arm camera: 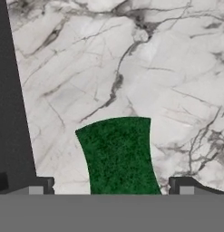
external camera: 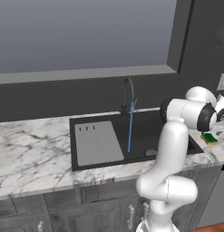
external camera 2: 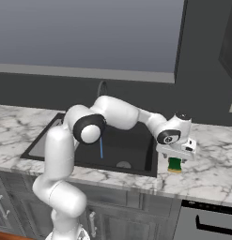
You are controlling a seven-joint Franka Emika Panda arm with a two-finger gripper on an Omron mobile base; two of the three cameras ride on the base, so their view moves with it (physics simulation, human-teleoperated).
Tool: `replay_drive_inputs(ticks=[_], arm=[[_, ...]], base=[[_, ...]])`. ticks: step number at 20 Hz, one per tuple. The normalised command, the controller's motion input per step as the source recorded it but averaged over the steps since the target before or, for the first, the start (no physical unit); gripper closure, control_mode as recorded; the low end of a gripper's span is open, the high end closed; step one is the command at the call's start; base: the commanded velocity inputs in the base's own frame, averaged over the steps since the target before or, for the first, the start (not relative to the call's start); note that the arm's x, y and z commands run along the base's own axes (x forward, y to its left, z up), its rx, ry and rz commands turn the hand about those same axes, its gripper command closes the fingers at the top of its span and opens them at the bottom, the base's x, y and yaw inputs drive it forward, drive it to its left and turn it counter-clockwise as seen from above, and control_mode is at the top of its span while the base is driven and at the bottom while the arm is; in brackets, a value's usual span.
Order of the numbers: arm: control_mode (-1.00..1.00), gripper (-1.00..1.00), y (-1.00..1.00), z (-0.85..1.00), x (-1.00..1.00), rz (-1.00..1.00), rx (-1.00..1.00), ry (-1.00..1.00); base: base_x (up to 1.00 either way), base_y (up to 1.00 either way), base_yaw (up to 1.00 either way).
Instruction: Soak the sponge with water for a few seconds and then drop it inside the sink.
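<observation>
Marble counter lying over dark cabinets (grey fronts); large window sitting in dark wall

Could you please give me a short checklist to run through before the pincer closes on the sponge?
1. Water running from the faucet: ok.
2. Sponge lying on the counter right of the sink, green side up: ok.
3. Pincer above the sponge: ok.
4. Sponge between the two fingertips, with a gap each side: ok.
5. Fingertips low enough to grip the sponge's sides: cannot tell.
</observation>
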Motion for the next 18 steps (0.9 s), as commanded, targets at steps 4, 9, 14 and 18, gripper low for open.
replay_drive_inputs(ticks=[4, 9, 14, 18], arm=[[-1.00, -1.00, 0.00, -0.18, 0.00, 0.00, 0.00, -0.04], [-1.00, -1.00, 0.00, -0.14, 0.00, 0.00, 0.00, -0.03], [-1.00, -1.00, 0.00, -0.13, 0.00, 0.00, 0.00, -0.01], [-1.00, -1.00, 0.00, -0.14, 0.00, 0.00, 0.00, -0.02]], base=[[0.00, 0.00, 0.00], [0.00, 0.00, 0.00], [0.00, 0.00, 0.00], [0.00, 0.00, 0.00]])
